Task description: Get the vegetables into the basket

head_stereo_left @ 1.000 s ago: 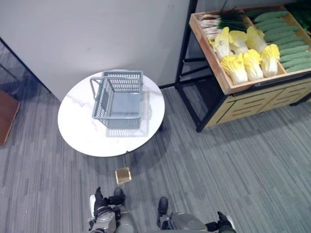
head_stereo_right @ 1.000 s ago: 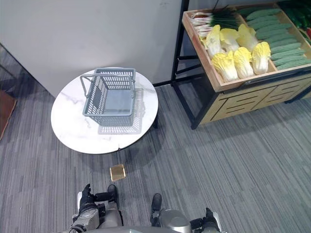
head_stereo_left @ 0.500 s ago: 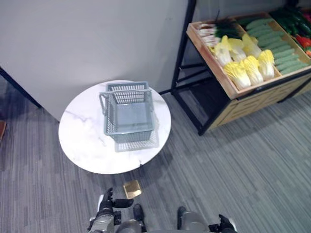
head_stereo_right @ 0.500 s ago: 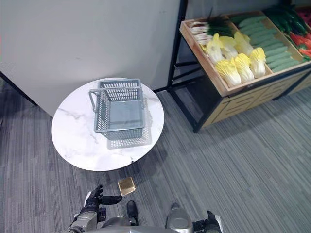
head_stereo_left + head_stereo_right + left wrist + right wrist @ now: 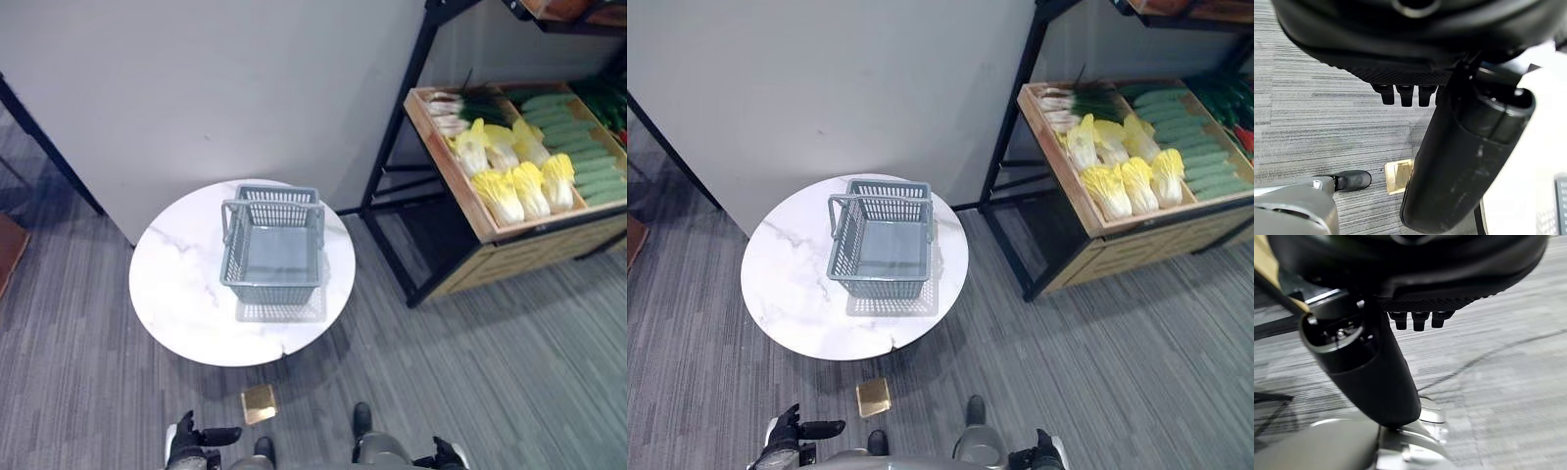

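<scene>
A: Two hands logged low, at the bottom edge of the head views. Left hand down over the grey carpet, fingers straight, thumb out, nothing held. Right hand hanging low on the other side, fingers straight, nothing held.

B: Basket position?

A: Grey wire basket upright on the round white marble-top table, toward the rim nearest the wall. Handle upright over the basket. Nothing inside.

B: Vegetables?

A: All on the wooden produce shelf to the right of the table, well apart from the basket. Yellow napa cabbages in the near compartment, green cucumbers stacked just beside them, spring onions at the far end. Red and dark green produce at the far right edge, too small to identify.

B: Anything else noted?

A: Small gold square plate lying on the carpet just in front of the table.
</scene>
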You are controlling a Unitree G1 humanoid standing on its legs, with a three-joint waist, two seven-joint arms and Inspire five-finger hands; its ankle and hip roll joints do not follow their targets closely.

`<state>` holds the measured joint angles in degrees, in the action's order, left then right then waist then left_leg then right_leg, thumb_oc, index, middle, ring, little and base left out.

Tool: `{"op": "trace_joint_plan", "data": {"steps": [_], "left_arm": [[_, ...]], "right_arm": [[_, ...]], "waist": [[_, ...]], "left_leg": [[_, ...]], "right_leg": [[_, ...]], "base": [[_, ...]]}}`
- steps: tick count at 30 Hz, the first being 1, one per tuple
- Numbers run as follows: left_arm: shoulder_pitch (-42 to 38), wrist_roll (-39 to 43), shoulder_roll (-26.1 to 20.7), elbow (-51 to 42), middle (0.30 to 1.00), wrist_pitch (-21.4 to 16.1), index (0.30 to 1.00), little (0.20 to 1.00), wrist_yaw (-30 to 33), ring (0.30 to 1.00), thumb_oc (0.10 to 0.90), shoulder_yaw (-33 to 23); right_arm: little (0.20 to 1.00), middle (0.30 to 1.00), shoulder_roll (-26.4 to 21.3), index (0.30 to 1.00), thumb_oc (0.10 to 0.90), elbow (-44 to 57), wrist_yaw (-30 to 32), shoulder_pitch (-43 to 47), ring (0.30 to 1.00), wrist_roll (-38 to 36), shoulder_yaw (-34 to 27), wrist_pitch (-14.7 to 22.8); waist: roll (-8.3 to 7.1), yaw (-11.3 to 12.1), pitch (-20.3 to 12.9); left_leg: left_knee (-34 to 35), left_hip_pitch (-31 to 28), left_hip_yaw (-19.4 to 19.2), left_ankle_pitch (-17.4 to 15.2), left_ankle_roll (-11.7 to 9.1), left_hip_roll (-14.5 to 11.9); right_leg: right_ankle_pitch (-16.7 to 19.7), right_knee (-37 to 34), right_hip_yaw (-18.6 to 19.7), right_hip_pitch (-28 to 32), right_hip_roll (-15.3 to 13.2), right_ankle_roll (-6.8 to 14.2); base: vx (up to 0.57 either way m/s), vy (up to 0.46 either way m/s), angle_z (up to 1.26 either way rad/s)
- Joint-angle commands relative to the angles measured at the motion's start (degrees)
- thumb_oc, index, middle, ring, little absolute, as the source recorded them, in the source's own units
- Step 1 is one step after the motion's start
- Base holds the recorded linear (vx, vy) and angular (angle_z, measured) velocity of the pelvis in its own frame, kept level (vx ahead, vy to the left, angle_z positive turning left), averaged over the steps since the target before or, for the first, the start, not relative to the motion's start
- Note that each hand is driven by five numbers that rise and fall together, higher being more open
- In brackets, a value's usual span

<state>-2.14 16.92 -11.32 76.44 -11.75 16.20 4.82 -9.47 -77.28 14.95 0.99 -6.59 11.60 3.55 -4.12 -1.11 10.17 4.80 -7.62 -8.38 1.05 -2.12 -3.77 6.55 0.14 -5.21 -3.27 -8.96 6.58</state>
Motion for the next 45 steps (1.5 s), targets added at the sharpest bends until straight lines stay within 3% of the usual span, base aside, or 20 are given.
{"op": "trace_joint_plan", "data": {"steps": [1,5,9,10,11,12,13,19,22,28,29,33,45], "left_arm": [[-3.79,0.90,-1.09,-1.56,1.000,-2.70,1.000,1.000,1.57,1.000,0.900,-1.73],[-4.37,0.69,-0.95,-2.49,1.000,-3.26,1.000,1.000,1.79,1.000,0.900,-0.26],[-3.88,-1.23,-1.47,-2.44,1.000,-3.88,1.000,1.000,3.32,1.000,0.900,0.01],[-2.63,-2.46,-2.53,-3.86,1.000,-5.23,1.000,1.000,6.89,1.000,0.900,-1.32],[-2.12,-3.09,-2.82,-4.43,1.000,-5.42,1.000,1.000,8.27,1.000,0.900,-1.93],[-1.12,-4.50,-3.98,-5.40,1.000,-5.83,1.000,1.000,11.22,1.000,0.900,-4.30],[-1.07,-4.53,-3.93,-5.43,1.000,-5.82,1.000,1.000,11.25,1.000,0.900,-4.29],[-0.31,-8.73,-5.26,-6.21,1.000,-4.57,1.000,1.000,12.12,1.000,0.900,-6.46],[-0.14,-10.24,-5.62,-6.83,1.000,-3.86,1.000,1.000,10.03,1.000,0.900,-5.36],[-0.31,-9.87,-6.56,-7.74,1.000,-3.19,1.000,1.000,7.25,1.000,0.900,-3.27],[-0.80,-9.79,-7.19,-8.52,1.000,-3.43,1.000,1.000,7.73,1.000,0.900,-2.15],[-1.73,-9.23,-7.35,-11.28,1.000,-4.61,1.000,1.000,8.20,1.000,0.900,1.68],[-6.45,-5.18,-6.49,-11.01,1.000,-5.66,1.000,1.000,7.05,1.000,0.900,9.21]], "right_arm": [[1.000,1.000,0.30,1.000,0.900,0.12,-0.09,2.37,1.000,0.17,0.91,1.43],[1.000,1.000,-1.68,1.000,0.900,-0.57,1.46,2.33,1.000,-1.28,-1.06,1.94],[1.000,1.000,-4.85,1.000,0.900,1.66,5.67,3.13,1.000,-0.59,-2.31,4.00],[1.000,1.000,-10.04,1.000,0.900,14.79,10.31,3.41,1.000,4.26,-0.74,6.87],[1.000,1.000,-11.56,1.000,0.900,20.40,10.20,2.91,1.000,5.69,-0.24,6.91],[1.000,1.000,-16.42,1.000,0.900,36.48,10.29,1.82,1.000,11.95,1.52,6.81],[1.000,1.000,-16.48,1.000,0.900,36.72,10.24,1.66,1.000,11.98,1.47,6.65],[1.000,1.000,-23.88,1.000,0.900,63.93,6.55,4.41,1.000,24.55,3.50,4.95],[1.000,1.000,-24.14,1.000,0.900,70.91,4.00,9.25,1.000,24.16,5.40,5.52],[1.000,1.000,-22.47,1.000,0.900,72.37,0.54,22.86,1.000,20.81,13.63,6.62],[1.000,1.000,-20.16,1.000,0.900,69.21,1.01,29.63,1.000,18.79,16.19,5.93],[1.000,1.000,-17.16,1.000,0.900,62.75,3.29,41.11,1.000,17.42,19.94,5.63],[1.000,1.000,-8.29,1.000,0.900,36.08,7.26,64.61,1.000,10.03,21.76,4.25]], "waist": [[-1.11,0.23,1.72],[-0.40,-0.25,0.97],[-0.63,-0.32,-0.05],[-1.14,-0.45,-0.62],[-1.35,-0.54,-0.62],[-1.92,-0.63,-0.70],[-1.87,-0.61,-0.68],[-3.05,0.74,-1.06],[-3.41,2.01,-0.97],[-3.84,4.67,-0.85],[-4.07,5.94,-0.43],[-4.49,7.74,1.21],[-4.39,10.94,4.42]], "left_leg": [[-2.42,3.19,-0.13,0.04,-1.07,-2.17],[-1.82,3.69,0.59,1.59,-2.55,-3.65],[-1.56,2.54,-0.05,1.35,-2.90,-3.94],[-1.12,1.80,-0.67,1.17,-2.96,-3.85],[-0.80,1.57,-0.92,1.22,-2.94,-3.89],[0.10,1.17,-1.41,1.20,-2.91,-3.76],[0.11,1.09,-1.43,1.17,-2.91,-3.78],[0.20,0.56,-1.32,0.07,-2.33,-3.14],[0.20,0.62,-0.97,-0.20,-2.07,-2.78],[0.20,1.21,-0.14,-0.29,-1.81,-2.49],[0.20,1.64,0.21,-0.12,-1.78,-2.44],[0.20,3.59,1.06,0.59,-1.99,-2.54],[0.20,8.37,3.34,2.20,-1.92,-2.33]], "right_leg": [[0.69,-0.17,-3.23,2.76,-1.75,-0.03],[-0.08,-1.87,-5.09,4.58,-0.49,-0.83],[0.27,-3.86,-5.42,6.57,-0.18,-0.79],[0.77,-5.14,-4.81,7.13,-0.25,-0.45],[0.87,-5.14,-4.57,6.97,-0.25,-0.32],[1.18,-5.14,-4.06,6.58,-0.34,-0.03],[1.17,-5.14,-4.04,6.65,-0.32,-0.02],[1.46,-5.14,-3.83,7.09,-0.93,0.54],[1.62,-5.14,-3.90,7.03,-1.17,0.65],[1.44,-5.14,-4.27,7.13,-1.45,0.63],[1.39,-5.14,-4.51,7.02,-1.48,0.49],[1.68,-5.14,-4.99,5.88,-1.34,0.35],[2.25,-5.14,-6.14,2.77,-1.17,-0.08]], "base": [[-0.01,-0.283,0.61],[0.01,-0.138,0.41],[0.06,-0.073,0.12],[0.01,-0.006,0.04],[0.00,0.019,-0.14],[-0.02,0.029,-0.37],[-0.01,0.038,-0.45],[0.01,0.033,-0.10],[0.01,0.045,0.04],[0.00,0.008,0.07],[-0.01,-0.007,0.14],[-0.04,-0.014,0.13],[-0.02,0.000,0.12]]}}
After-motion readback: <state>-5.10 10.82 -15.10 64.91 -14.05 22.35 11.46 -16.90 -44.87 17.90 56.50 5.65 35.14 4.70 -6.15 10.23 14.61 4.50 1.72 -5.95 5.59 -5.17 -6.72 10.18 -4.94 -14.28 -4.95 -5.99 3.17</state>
